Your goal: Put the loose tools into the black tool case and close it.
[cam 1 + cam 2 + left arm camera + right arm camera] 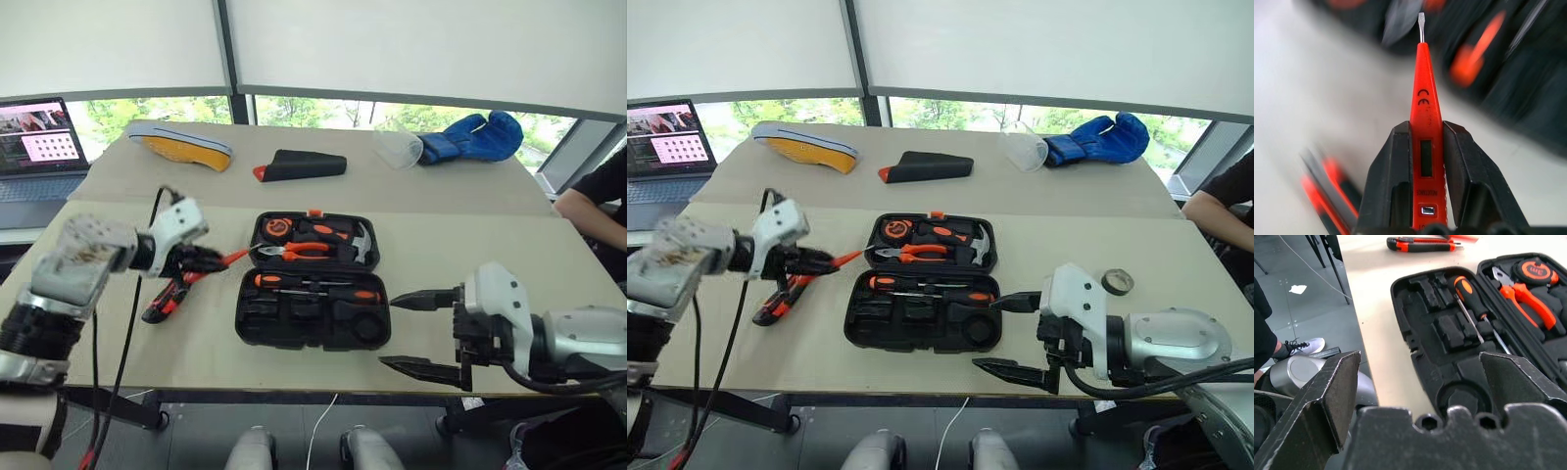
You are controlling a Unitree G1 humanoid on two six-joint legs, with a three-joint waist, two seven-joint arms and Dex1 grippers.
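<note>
In the left eye view, we see the left gripper [208,260] clamped on the slim orange stick tool [233,257], held above the worktop [460,255] just left of the open black tool case [312,281]. The utility knife [165,300] lies on the worktop below it. The right gripper [423,333] stands released, empty, right of the case.

In the left wrist view, we see both fingers [1388,186] pressing the stick tool's sides.

In the right wrist view, we see two screwdrivers [1475,303] seated in the case.
</note>
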